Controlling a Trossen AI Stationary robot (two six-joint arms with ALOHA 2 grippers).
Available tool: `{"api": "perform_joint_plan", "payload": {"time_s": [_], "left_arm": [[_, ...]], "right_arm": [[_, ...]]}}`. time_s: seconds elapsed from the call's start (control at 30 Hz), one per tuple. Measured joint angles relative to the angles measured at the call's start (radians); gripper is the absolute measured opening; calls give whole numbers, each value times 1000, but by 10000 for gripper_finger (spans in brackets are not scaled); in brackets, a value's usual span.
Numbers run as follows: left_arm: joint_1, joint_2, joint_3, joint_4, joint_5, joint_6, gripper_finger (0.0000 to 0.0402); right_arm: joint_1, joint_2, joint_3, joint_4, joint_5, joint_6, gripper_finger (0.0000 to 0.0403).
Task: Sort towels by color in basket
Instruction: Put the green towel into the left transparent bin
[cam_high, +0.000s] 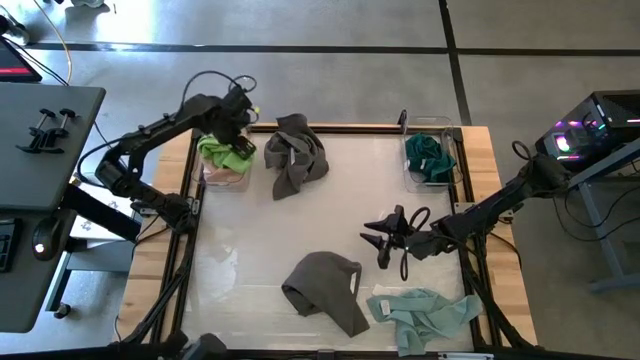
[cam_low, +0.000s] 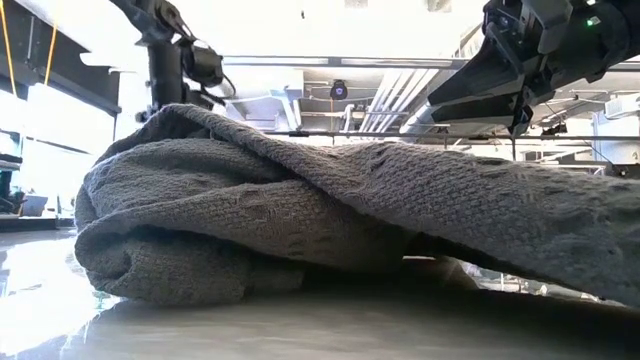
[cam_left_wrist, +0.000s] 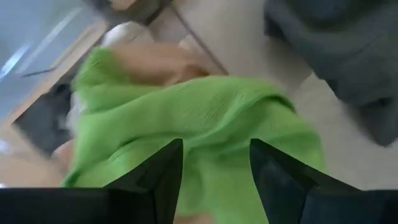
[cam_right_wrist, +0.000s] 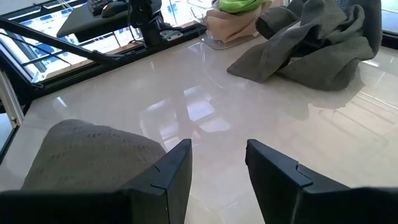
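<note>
My left gripper (cam_high: 236, 140) (cam_left_wrist: 216, 146) hangs open over the lime green towel (cam_high: 222, 155) (cam_left_wrist: 205, 112). That towel lies on top of a peach-pink cloth (cam_left_wrist: 155, 62) in the clear bin (cam_high: 212, 180) at the table's far left corner. My right gripper (cam_high: 375, 243) (cam_right_wrist: 217, 149) is open above bare table, right of centre. One dark grey towel (cam_high: 298, 155) (cam_right_wrist: 317, 43) lies crumpled at the far middle, and another (cam_high: 325, 290) (cam_low: 300, 220) (cam_right_wrist: 93, 149) lies near the front edge. A pale mint towel (cam_high: 425, 315) lies at the near right. The dark teal towel (cam_high: 428, 155) sits in the right bin. My left gripper has its open fingers (cam_left_wrist: 168, 168) on either side of the lime green towel's top, coming from above. Whether the fingertips touch the cloth I cannot tell. The towel rests on the cloths in the bin.
A clear bin (cam_high: 457, 170) stands at the table's far right corner. A wooden frame (cam_high: 490, 200) runs round the white table surface. Bare table lies between the two grey towels. A desk with clamps (cam_high: 45, 125) stands left of the table.
</note>
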Motion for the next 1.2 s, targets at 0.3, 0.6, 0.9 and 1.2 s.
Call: {"api": "perform_joint_plan", "payload": {"time_s": [0.3, 0.6, 0.9, 1.2], "left_arm": [[30, 43, -237, 273, -78, 2, 145], [63, 66, -245, 293, -86, 66, 136], [43, 53, -93, 53, -80, 39, 151], [53, -9, -53, -35, -233, 18, 137]], "right_arm": [[-5, 0, 0, 0, 2, -8, 149], [-5, 0, 0, 0, 4, 0, 149], [-5, 0, 0, 0, 4, 10, 149], [-5, 0, 0, 0, 5, 7, 149]]}}
